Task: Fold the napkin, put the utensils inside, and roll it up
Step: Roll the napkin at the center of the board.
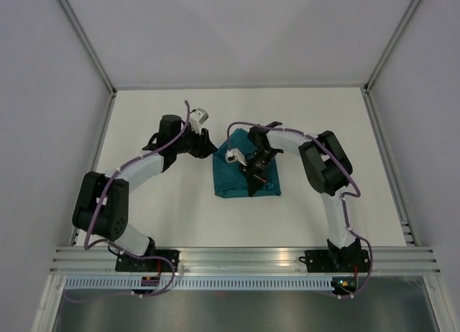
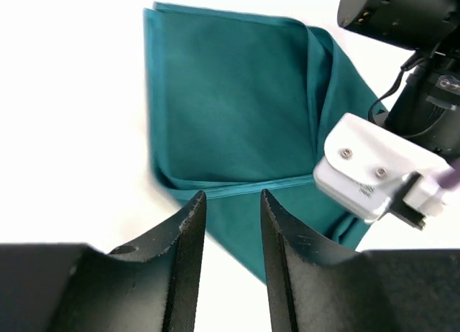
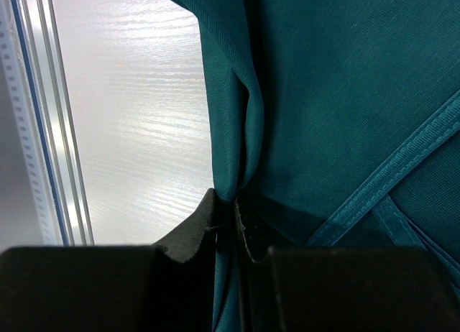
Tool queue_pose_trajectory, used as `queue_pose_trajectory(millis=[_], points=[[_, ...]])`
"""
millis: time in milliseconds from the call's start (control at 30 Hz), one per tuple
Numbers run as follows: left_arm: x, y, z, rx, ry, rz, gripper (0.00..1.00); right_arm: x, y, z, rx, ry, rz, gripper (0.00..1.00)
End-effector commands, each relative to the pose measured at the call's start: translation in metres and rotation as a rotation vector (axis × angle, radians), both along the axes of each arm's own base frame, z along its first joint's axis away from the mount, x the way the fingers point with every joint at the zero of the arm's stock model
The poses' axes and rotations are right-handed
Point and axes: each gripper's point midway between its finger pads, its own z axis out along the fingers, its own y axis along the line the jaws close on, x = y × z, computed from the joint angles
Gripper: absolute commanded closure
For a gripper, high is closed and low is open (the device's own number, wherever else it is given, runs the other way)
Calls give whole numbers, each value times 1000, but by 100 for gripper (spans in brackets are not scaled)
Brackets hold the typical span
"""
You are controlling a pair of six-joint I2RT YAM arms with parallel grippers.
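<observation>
1. The napkin (image 1: 228, 182) lies folded near the middle of the table (image 1: 180, 217), between the two arms. No utensil shows in any view; it may be tucked under a layer or simply out of sight.
2. The right gripper (image 3: 231, 206) is clamped on a raised pleat of the cloth, its jaws nearly together with fabric between them. If it pulls sideways, the whole napkin is likely to drag over the smooth tabletop instead of rolling. The slick weave could also slide out of the pinch.
3. The left gripper (image 2: 232, 203) stands partly open and holds nothing, just short of the napkin's hemmed edge.
4. The two wrists are close. The right arm's white camera housing (image 2: 370, 174) sits just beside the line the left fingers would take, so a reach further over the cloth risks a knock.
5. The layers are loose and wrinkled, so lifting by one pleat alone could undo the fold.
6. There is open tabletop toward the far wall and to both sides. The aluminium rail (image 1: 244, 254) at the near edge is well apart from the cloth.
</observation>
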Motion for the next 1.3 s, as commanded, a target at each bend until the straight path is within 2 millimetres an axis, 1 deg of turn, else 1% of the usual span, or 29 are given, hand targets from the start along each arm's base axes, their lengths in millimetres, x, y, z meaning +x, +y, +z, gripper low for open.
queue_pose_trajectory(millis=[0, 67, 100, 167, 200, 333, 433, 467, 533, 567, 600, 633, 667, 767, 800, 833, 867, 900, 967, 1000, 1067, 1100, 1167, 1200, 1233, 1267], points=[[16, 16, 33, 49, -212, 61, 58, 4, -4, -23, -27, 3, 35, 89], [15, 19, 41, 85, -291, 44, 55, 5, -6, -25, -37, 13, 29, 89], [10, 19, 45, 102, -323, 41, 53, 7, -4, -25, -36, 15, 26, 89], [7, 18, 49, 147, -394, 12, 50, 6, -6, -28, -48, 39, 22, 89], [3, 15, 51, 169, -421, 10, 48, 8, -4, -28, -47, 40, 19, 89], [-9, 3, 54, 252, -520, -66, 45, 6, -7, -33, -68, 83, 14, 89], [-22, -11, 51, 306, -579, -146, 42, 8, -8, -35, -73, 102, 3, 89], [-31, -19, 45, 335, -603, -199, 42, 10, -8, -35, -72, 102, -1, 89], [-40, -26, 39, 362, -621, -243, 41, 10, -8, -37, -76, 112, -7, 89], [-47, -28, 31, 390, -634, -281, 41, 12, -7, -36, -73, 109, -10, 89], [-57, -37, 27, 395, -645, -325, 40, 12, -7, -37, -75, 114, -13, 89], [-63, -41, 23, 406, -651, -352, 40, 12, -7, -37, -77, 114, -16, 89], [-75, -48, 14, 420, -660, -407, 40, 13, -7, -37, -76, 115, -20, 89], [-91, -58, 2, 431, -671, -479, 40, 14, -7, -38, -80, 121, -28, 89], [-103, -63, -7, 435, -669, -520, 39, 15, -6, -37, -80, 118, -29, 89], [-108, -68, -9, 435, -684, -534, 39, 16, -6, -38, -81, 119, -31, 89], [-120, -73, -19, 456, -692, -572, 39, 15, -7, -38, -83, 122, -34, 89], [-122, -78, -19, 452, -718, -580, 39, 15, -7, -38, -84, 122, -35, 89], [-134, -86, -28, 462, -735, -610, 39, 16, -6, -39, -84, 121, -38, 89], [-137, -89, -36, 468, -724, -626, 39, 16, -6, -39, -84, 121, -38, 89], [-139, -96, -38, 459, -736, -631, 38, 16, -6, -39, -84, 121, -39, 89], [-139, -98, -47, 466, -724, -640, 37, 16, -6, -38, -83, 120, -38, 90], [-134, -104, -45, 465, -753, -619, 36, 16, -7, -39, -85, 121, -39, 90], [-133, -107, -46, 468, -753, -619, 35, 16, -7, -38, -83, 119, -38, 90], [-131, -108, -53, 480, -739, -621, 35, 16, -7, -38, -84, 120, -37, 90], [-128, -111, -51, 473, -741, -610, 35, 16, -7, -38, -84, 120, -37, 90]])
